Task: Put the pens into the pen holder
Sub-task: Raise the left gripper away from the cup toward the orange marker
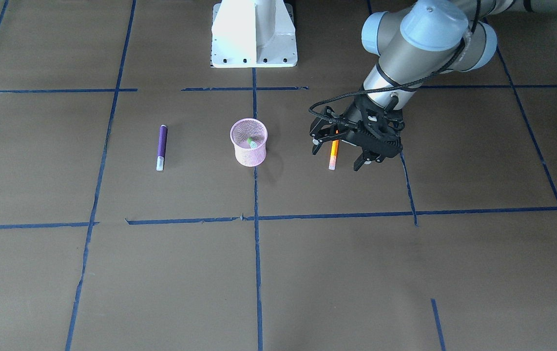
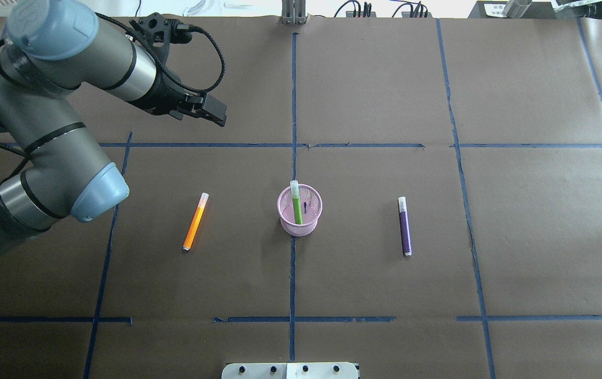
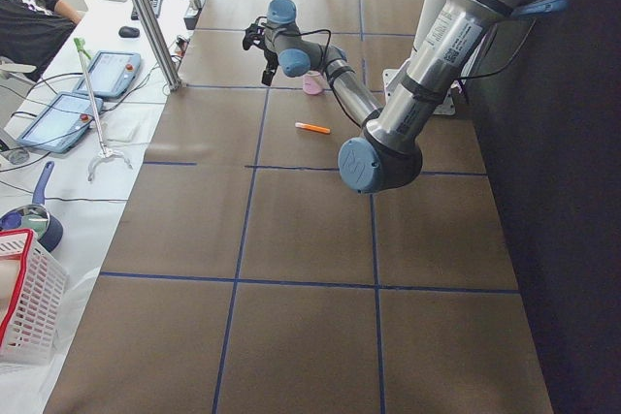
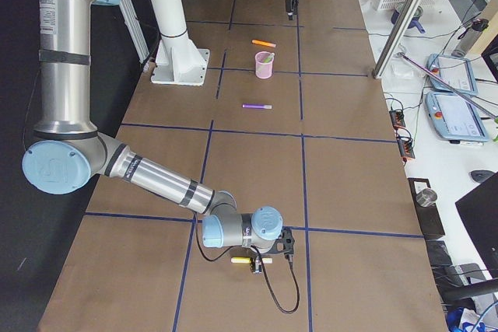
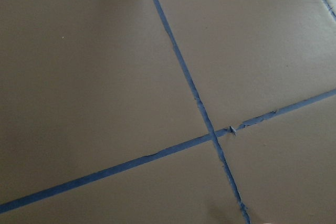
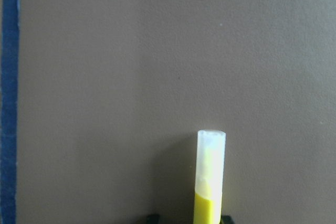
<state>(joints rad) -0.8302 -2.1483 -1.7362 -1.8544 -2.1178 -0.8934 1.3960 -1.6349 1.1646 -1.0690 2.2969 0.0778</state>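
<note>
The pink mesh pen holder [image 2: 301, 226] stands at the table's middle with the green pen [image 2: 296, 202] upright in it; both also show in the front view [image 1: 249, 155], [image 1: 252, 143]. The orange pen [image 2: 195, 221] lies on the robot's left side, and the purple pen [image 2: 404, 227] on its right. My left gripper [image 1: 337, 157] is open and empty. It hangs in the air above and beyond the orange pen [image 1: 333, 157]. My right gripper [image 4: 282, 248] is low at the table's far right end, with a yellow pen [image 6: 210, 182] at its fingers. I cannot tell its grip.
The robot base [image 1: 254, 34] stands at the table's robot side. Blue tape lines [image 5: 215, 135] cross the brown paper. Off the table's side opposite the base are tablets [image 3: 58, 113] and a white basket [image 3: 24, 298].
</note>
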